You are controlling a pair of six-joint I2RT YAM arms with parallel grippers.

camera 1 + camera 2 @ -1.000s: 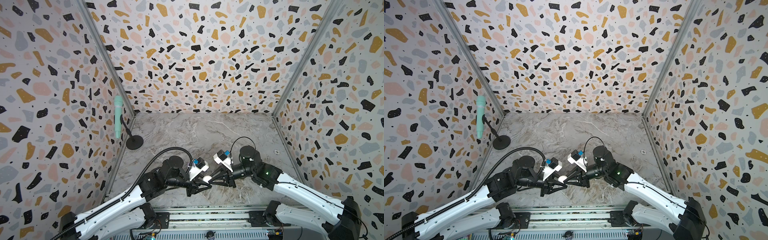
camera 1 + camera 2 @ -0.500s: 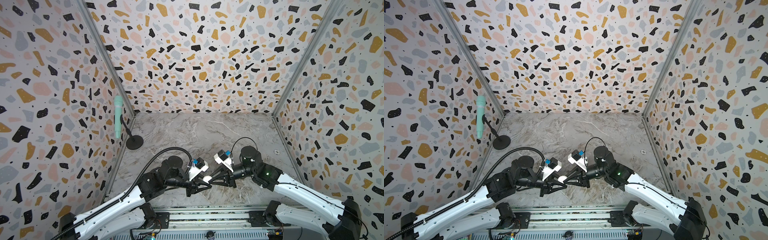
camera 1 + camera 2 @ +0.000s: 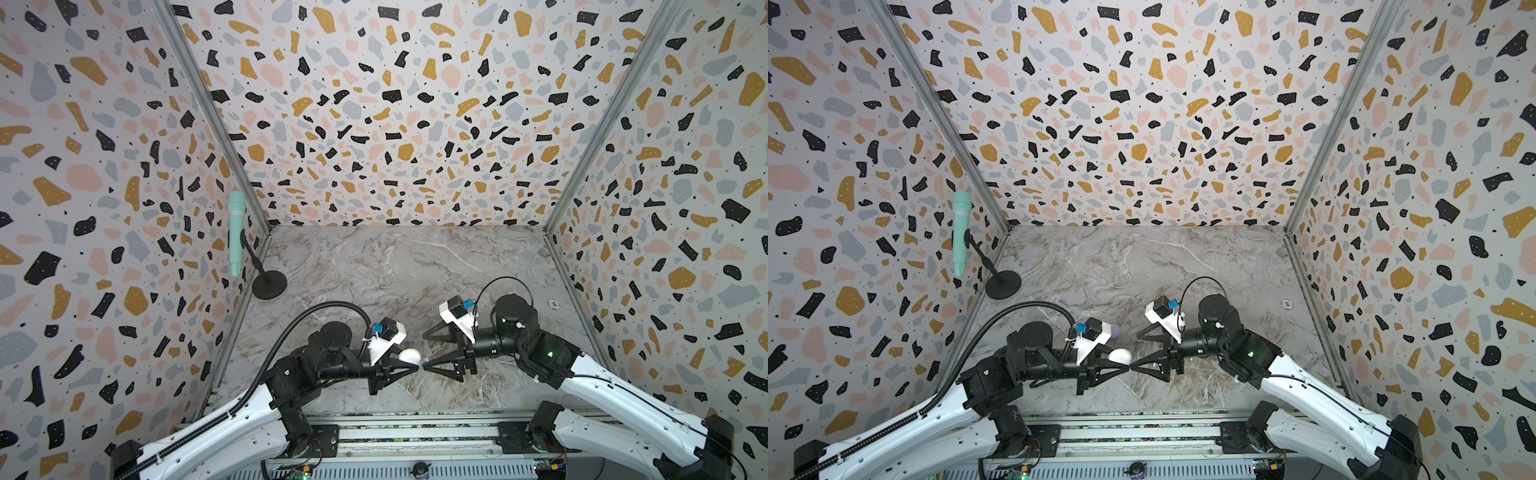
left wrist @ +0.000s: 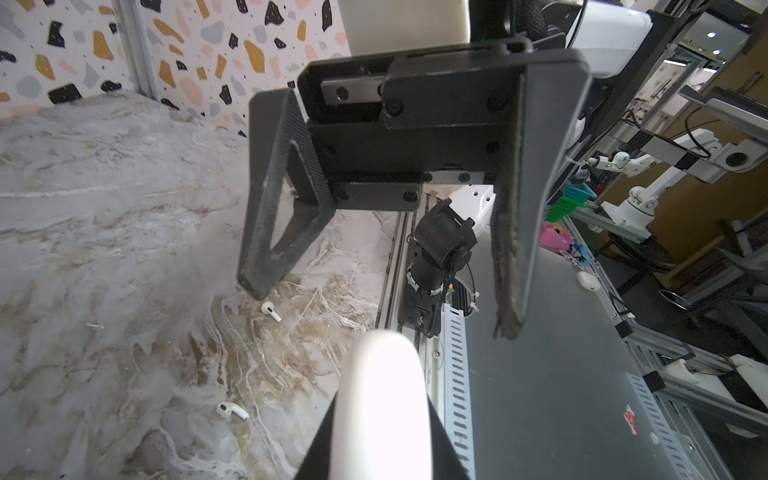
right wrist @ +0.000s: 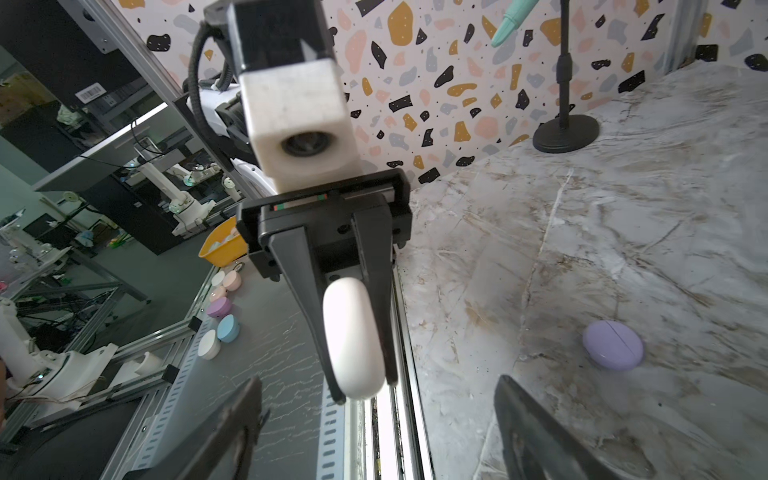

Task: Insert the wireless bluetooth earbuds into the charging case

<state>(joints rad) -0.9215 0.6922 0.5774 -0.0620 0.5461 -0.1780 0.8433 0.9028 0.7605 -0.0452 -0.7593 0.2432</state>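
Note:
A round white charging case hangs above the front of the marble table, with my left gripper shut on it. The left wrist view shows it between the jaws, and the right wrist view shows it edge-on. My right gripper faces it tip to tip, open wide, holding nothing. Two white earbuds lie loose on the table under the grippers. A closed lavender case rests on the table behind the left wrist.
A mint microphone on a black round-based stand is at the back left by the wall. A small round fitting sits near the right wall. The metal rail runs along the table's front edge. Several coloured cases lie outside the booth.
My right gripper's jaws have sprung wide apart; they were nearly closed at the white case. The left gripper keeps its hold, and both wrists have drawn a little apart.

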